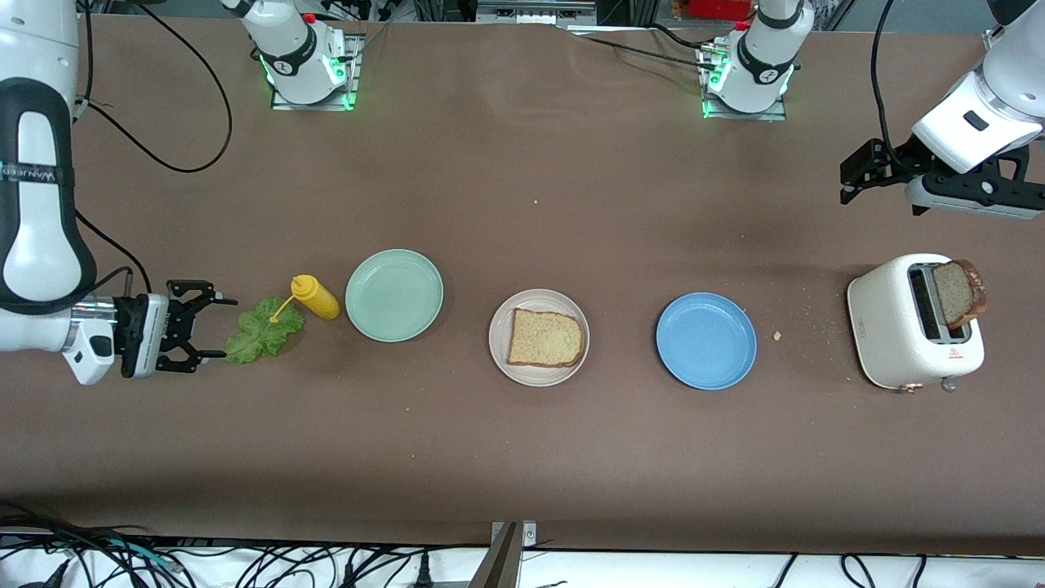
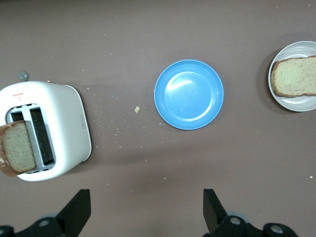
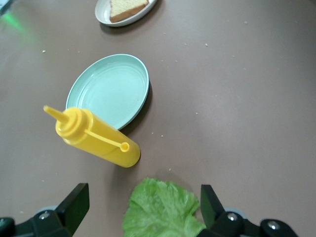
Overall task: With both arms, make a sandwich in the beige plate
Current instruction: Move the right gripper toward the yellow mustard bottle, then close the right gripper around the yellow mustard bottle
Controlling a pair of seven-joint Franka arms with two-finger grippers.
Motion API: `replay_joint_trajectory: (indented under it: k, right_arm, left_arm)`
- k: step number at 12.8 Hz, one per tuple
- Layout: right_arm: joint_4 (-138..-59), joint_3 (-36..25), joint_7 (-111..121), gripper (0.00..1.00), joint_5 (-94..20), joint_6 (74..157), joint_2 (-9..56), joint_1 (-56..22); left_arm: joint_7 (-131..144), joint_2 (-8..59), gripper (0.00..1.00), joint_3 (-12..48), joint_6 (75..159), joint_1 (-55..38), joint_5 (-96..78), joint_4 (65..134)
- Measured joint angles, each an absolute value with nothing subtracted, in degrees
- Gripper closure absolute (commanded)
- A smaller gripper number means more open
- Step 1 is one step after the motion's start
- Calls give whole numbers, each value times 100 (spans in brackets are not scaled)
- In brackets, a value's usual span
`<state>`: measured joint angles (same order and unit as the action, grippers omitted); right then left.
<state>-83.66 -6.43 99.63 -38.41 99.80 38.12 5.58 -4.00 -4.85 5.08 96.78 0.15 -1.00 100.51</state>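
beige plate (image 1: 500,353) w/ 1 bread slice (image 1: 545,337) | lettuce (image 1: 263,331) on table

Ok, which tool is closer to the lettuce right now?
The right one. The right tool is open right beside the lettuce, toward the right arm's end of the table. The left tool waits open above the toaster.

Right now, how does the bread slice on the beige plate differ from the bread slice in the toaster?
The slice on the beige plate lies flat; the slice in the toaster stands on edge, sticking out of a slot of the white toaster. The plate slice sits mid-table; the toaster slice sits at the left arm's end. Both are light brown with darker crusts.
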Motion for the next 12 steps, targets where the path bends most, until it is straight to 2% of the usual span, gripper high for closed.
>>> replay_joint_trajectory:
  k: [5, 8, 12]
  right_arm:
    - [-8700, -644, 11807, 0, -4997, 9937, 4321, 642]
    - [-8821, -726, 12721, 0, -5679, 9619, 4635, 655]
    - [-8855, -772, 13074, 0, -5831, 9361, 4907, 664]
  left_arm:
    - [-400, -483, 0, 483, 9645, 187, -114, 10051]
    - [-400, -483, 0, 485, 9575, 187, -116, 10051]
    - [-400, -483, 0, 485, 9569, 187, -117, 10051]
